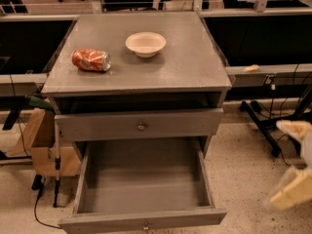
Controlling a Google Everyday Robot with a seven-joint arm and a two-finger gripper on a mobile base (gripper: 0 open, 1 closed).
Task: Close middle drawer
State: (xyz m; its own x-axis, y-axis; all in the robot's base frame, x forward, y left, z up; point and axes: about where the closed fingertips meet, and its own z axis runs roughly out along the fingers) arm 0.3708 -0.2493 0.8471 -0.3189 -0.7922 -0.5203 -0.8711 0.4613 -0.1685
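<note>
The middle drawer (144, 179) is a long, deep grey box pulled far out of the grey cabinet toward me, and it is empty inside. Its low front panel (146, 221) with a small round knob (145, 226) sits at the bottom edge of the view. My gripper (295, 186) shows as a blurred cream shape at the right edge. It is to the right of the drawer, about level with its front, and apart from it.
The drawer above (141, 124) stands slightly out, with a round knob. On the cabinet top (185, 67) lie a crushed orange can (91, 60) and a white bowl (146, 44). A cardboard box (44, 145) and cables stand left; a black stand base (268, 126) is right.
</note>
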